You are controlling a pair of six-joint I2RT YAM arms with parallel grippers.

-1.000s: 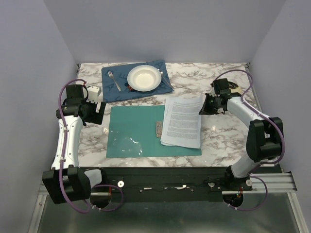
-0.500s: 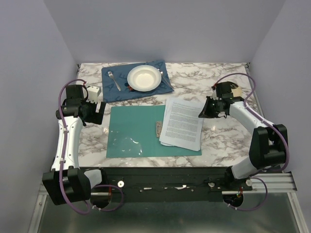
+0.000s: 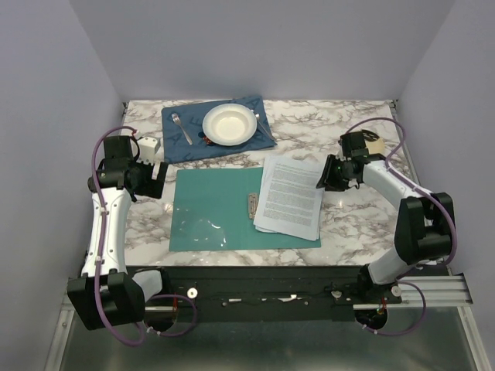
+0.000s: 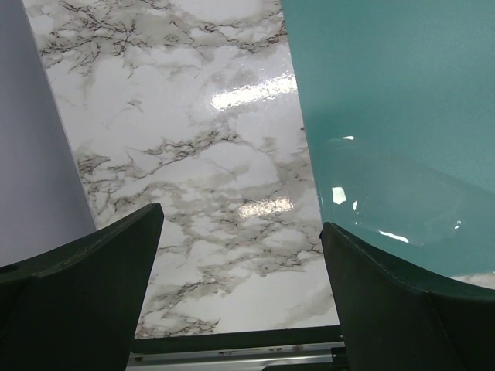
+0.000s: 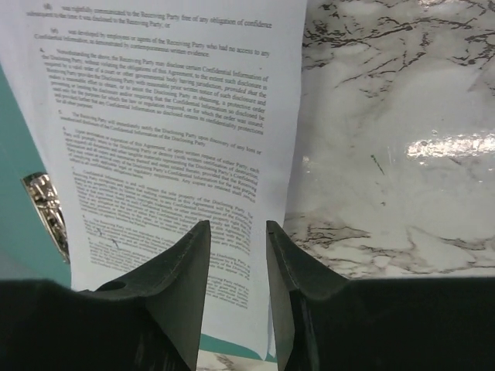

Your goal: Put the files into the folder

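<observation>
So, from the top camera: the folder (image 3: 213, 209) lies opened flat in the middle of the tabletop (image 3: 348, 224). The files (image 3: 290, 197) sit on its right half, a bit skewed and fanned, with their far edge poking past the folder onto the marble. The left claw (image 3: 158, 179) hovers just off the folder's far left corner. The right claw (image 3: 325, 176) is right at the paper's far right edge. Further back there's a blue placemat (image 3: 174, 147) with a plate (image 3: 229, 124) and fork (image 3: 182, 127), none of our business.

On the left wrist camera that claw is spread wide with nothing in it. We see bare marble between the fingers and the folder's left edge under the right-hand one.

On the right wrist camera the fingers are only slightly parted. We see printed paper through the gap, and as far as we can tell it isn't pinching any of it. The metal clip (image 5: 45, 205) peeks out at the left.

Handling-wise, we reckon the sheets are light, floppy and keen to slide apart on that glossy plastic. We'd nudge them square from the right edge, or pinch the overhanging corner where a finger can get underneath. The folder looks thin and bendy, so its free left edge seems the spot to lift when closing it.
</observation>
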